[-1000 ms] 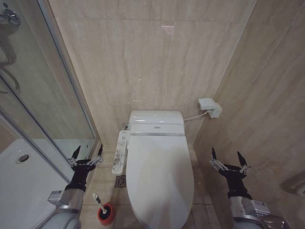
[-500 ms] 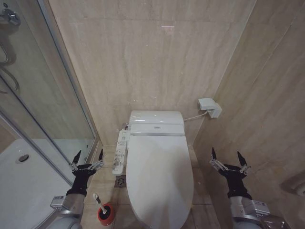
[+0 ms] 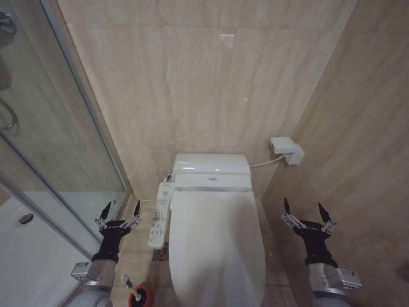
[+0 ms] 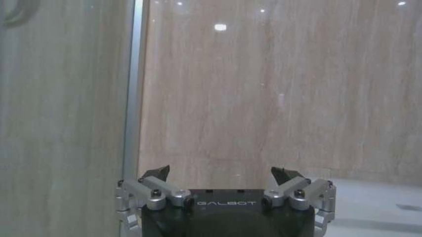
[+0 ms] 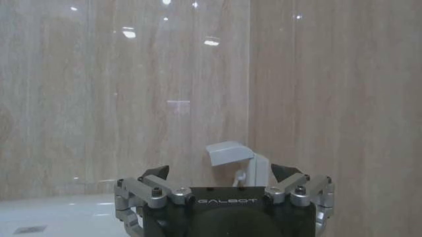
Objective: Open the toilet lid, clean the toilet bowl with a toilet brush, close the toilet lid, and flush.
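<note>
Two spread grippers (toilet lid (image 3: 216, 246) down)

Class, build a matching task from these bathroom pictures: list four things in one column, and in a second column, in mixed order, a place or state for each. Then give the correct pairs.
Column 1
1. toilet lid
2. toilet brush
3. left gripper
4. right gripper

Column 2
A. open, beside the glass shower wall
B. shut down flat over the bowl
C. open, near the side wall past the toilet
D. standing in a red holder on the floor

Pairs: 1-B, 2-D, 3-A, 4-C
</note>
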